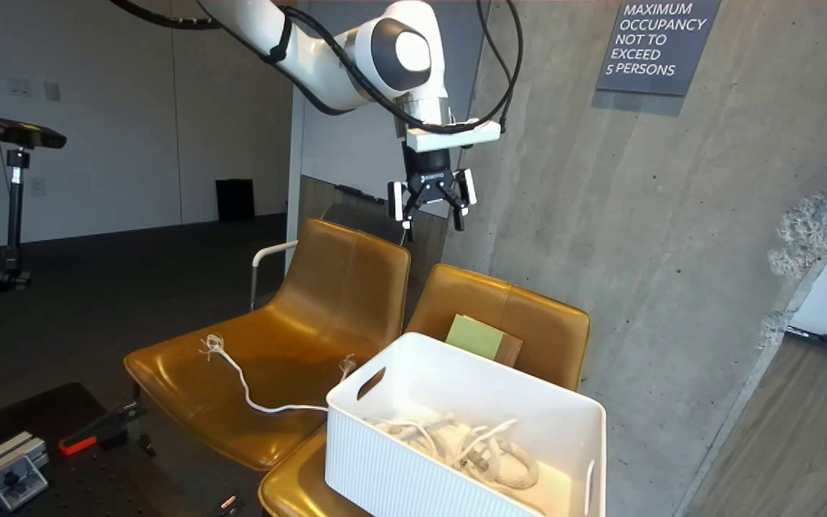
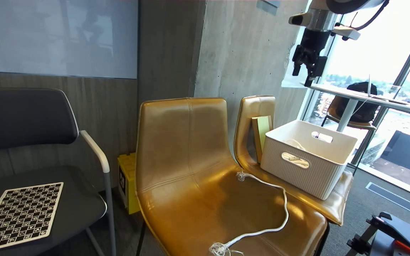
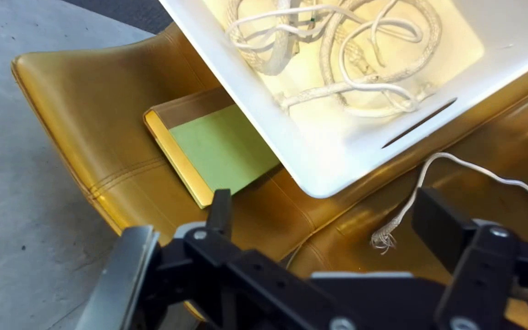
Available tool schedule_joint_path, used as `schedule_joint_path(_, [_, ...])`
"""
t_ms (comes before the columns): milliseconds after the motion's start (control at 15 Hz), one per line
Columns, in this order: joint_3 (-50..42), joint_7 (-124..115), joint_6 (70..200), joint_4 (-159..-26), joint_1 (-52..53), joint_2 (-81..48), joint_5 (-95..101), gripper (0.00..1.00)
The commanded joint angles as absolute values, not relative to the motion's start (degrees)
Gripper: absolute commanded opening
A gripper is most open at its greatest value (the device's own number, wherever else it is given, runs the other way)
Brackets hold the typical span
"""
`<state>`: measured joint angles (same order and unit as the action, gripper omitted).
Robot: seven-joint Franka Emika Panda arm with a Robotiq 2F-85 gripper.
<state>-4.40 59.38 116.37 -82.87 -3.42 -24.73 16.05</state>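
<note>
Your end effector (image 1: pixel 433 222) is hanging spread wide. A tan chair seat (image 2: pixel 205 213) is leaving room around one white rope (image 2: pixel 287 214), except where one bin (image 2: pixel 315 174) is standing just beside. The rope is lying well below you. Inside the bin, more ropes (image 3: pixel 326 59) are overlapping beyond counting; one green-brown block (image 3: pixel 222 144) is sitting behind.

Open air between tool (image 1: pixel 433 221) and bin (image 1: pixel 385 467), walls (image 1: pixel 514 409) around rope (image 3: pixel 312 94)

In an exterior view, the arm (image 1: pixel 316 68) slants from 11 o'clock, its gripper (image 1: pixel 433 226) pointing to 6 o'clock, fingers (image 1: pixel 459 218) spread.
</note>
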Motion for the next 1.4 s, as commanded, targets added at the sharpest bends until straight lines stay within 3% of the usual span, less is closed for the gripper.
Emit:
schedule_joint_path(0, [-2.8, 51.1, 124.4, -97.1, -0.9, -19.8, 19.9, 1.00])
schedule_joint_path(800, [-0.2, 12.8, 152.1, -132.6, 12.2, -22.0, 39.5, 1.00])
schedule_joint_path(1333, [1.8, 4.9, 148.4, -133.2, 15.1, -22.2, 51.1, 1.00])
